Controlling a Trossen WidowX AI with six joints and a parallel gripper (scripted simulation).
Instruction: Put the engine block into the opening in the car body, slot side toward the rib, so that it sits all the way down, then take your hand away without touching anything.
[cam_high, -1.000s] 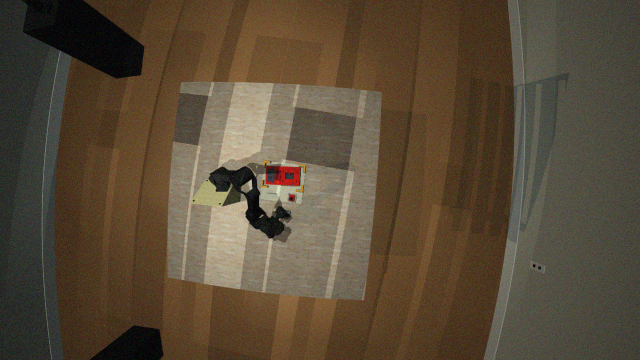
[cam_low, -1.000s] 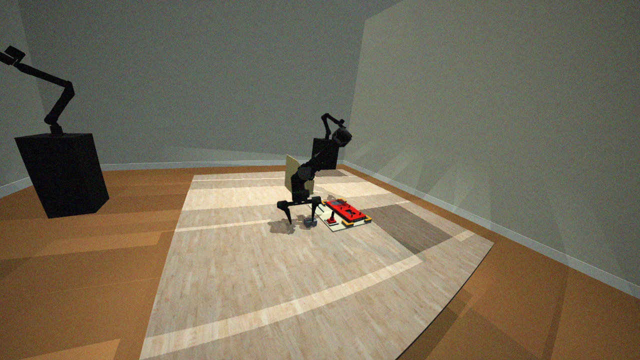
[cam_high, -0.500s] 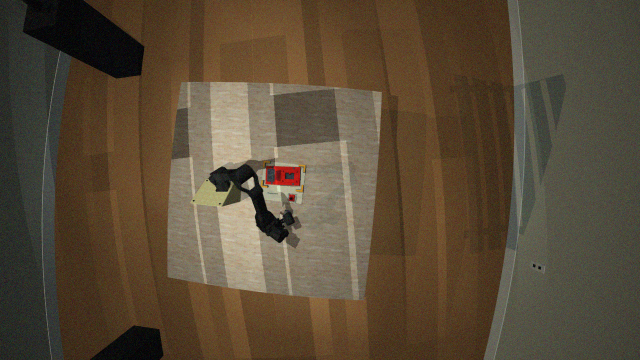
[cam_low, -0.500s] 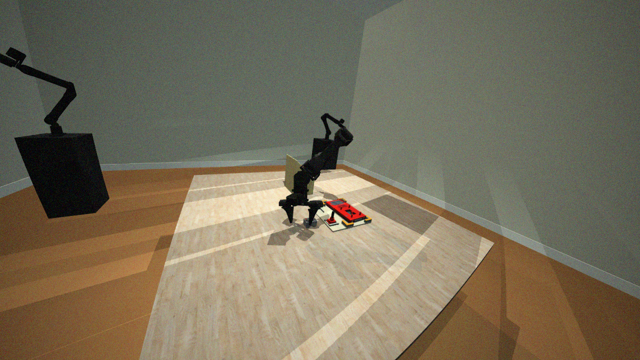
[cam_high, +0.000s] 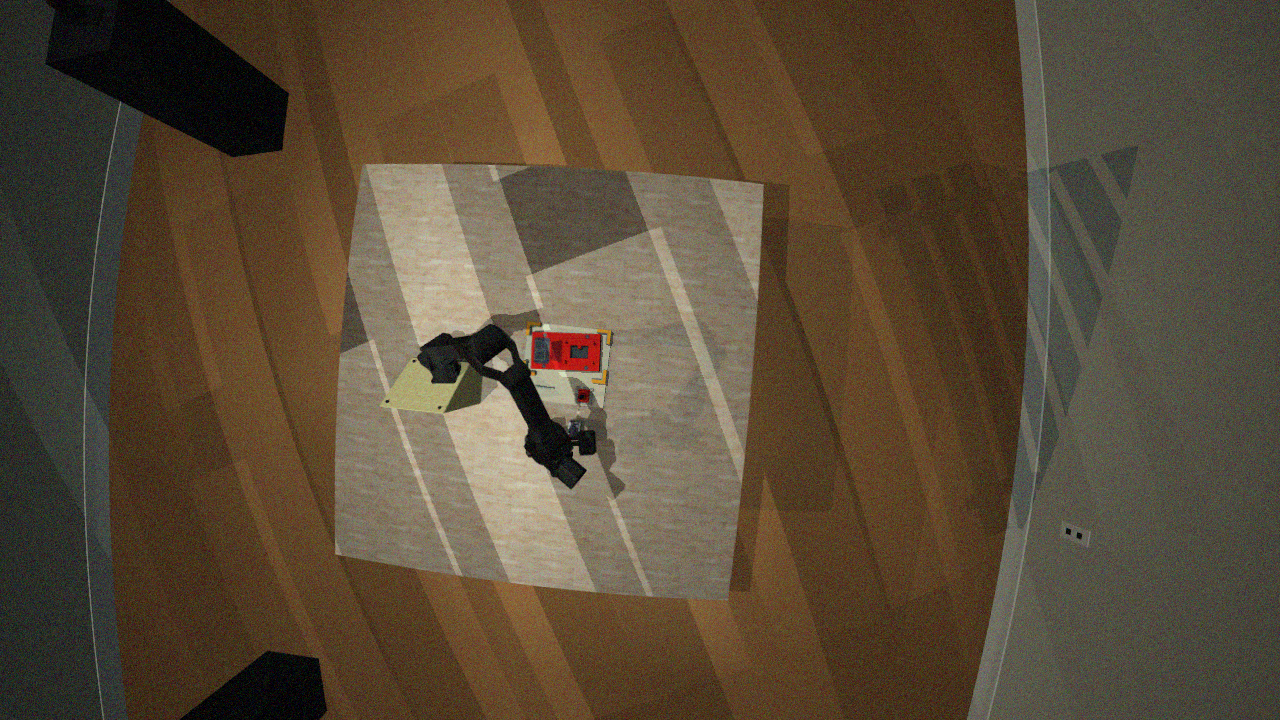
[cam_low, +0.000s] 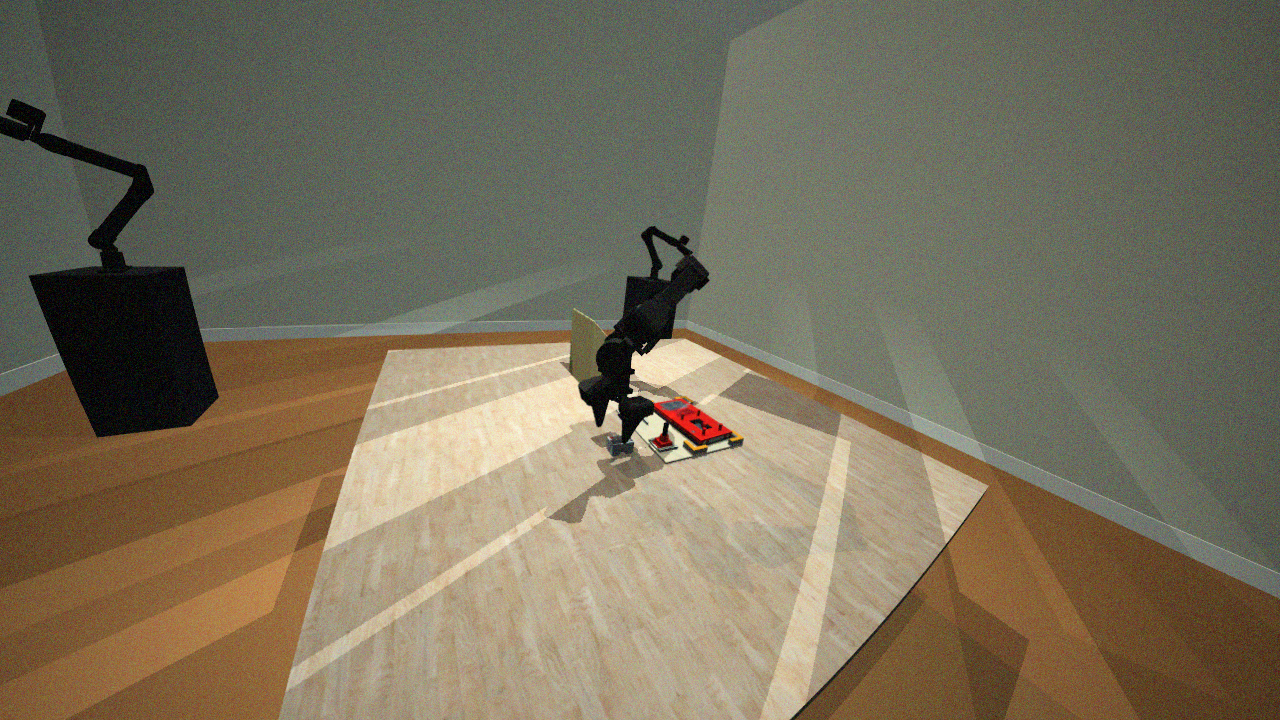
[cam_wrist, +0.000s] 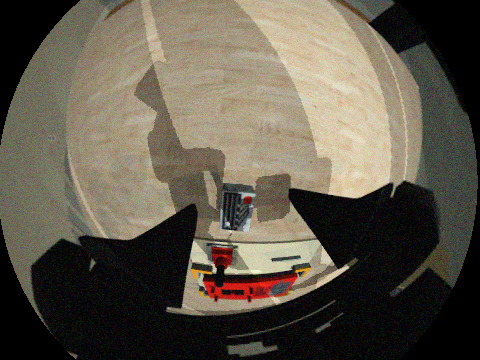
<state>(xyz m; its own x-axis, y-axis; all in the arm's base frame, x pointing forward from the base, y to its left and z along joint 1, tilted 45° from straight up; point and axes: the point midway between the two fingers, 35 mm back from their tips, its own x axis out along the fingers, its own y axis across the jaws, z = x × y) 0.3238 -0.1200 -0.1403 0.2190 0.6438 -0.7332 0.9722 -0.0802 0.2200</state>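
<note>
The engine block (cam_high: 575, 427) (cam_low: 617, 448) (cam_wrist: 237, 210) is a small grey block with dark slots and a red dot on top. It lies on the table beside the pale base plate. My gripper (cam_low: 613, 433) (cam_wrist: 244, 200) is open and empty; its fingertips stand apart above the block, one to each side in the wrist view. In the top view the wrist and fingers crowd close to the block, and the fingertips are hard to make out. The red car body (cam_high: 565, 366) (cam_low: 716, 432) (cam_wrist: 262, 295) lies on the plate, its opening (cam_high: 579, 351) (cam_wrist: 232, 292) empty. The rib is too small to tell.
A red piece with a black upright knob (cam_high: 583, 394) (cam_low: 662, 442) (cam_wrist: 221, 257) stands on the base plate (cam_wrist: 260, 250) between block and body. Orange corner brackets (cam_high: 608, 336) (cam_low: 694, 446) surround the body. A yellowish panel (cam_high: 413, 391) (cam_low: 583, 344) stands by the arm's base.
</note>
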